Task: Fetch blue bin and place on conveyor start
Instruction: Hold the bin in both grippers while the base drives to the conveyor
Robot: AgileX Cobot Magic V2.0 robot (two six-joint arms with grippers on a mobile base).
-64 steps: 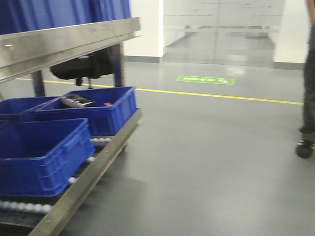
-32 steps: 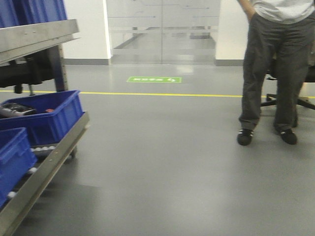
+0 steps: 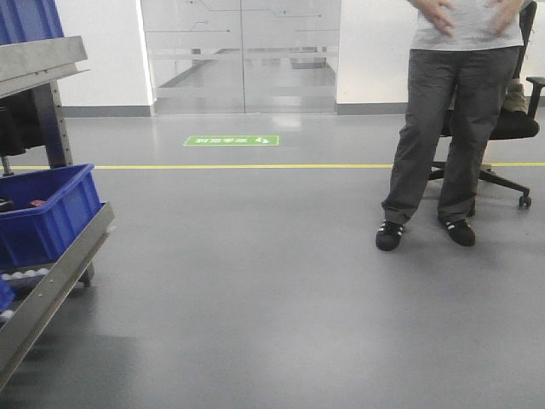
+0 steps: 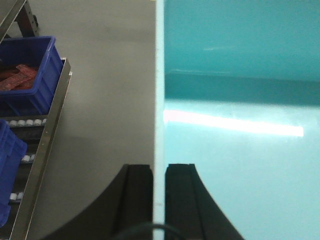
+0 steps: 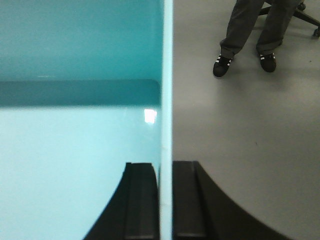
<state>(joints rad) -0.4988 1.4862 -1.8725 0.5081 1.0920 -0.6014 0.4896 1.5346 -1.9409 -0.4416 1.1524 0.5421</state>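
Item: blue bin (image 4: 240,90), carried between my two arms, off the floor by my reading. Left gripper (image 4: 159,172) is clamped across its left wall, one finger inside and one outside. Right gripper (image 5: 166,170) grips the opposite wall the same way, so the tub spans jaw to jaw with neither arm nearer. Conveyor start: not in view. Ahead I see grey floor (image 3: 255,298), a person (image 3: 443,128), and a rack (image 3: 60,264) at left.
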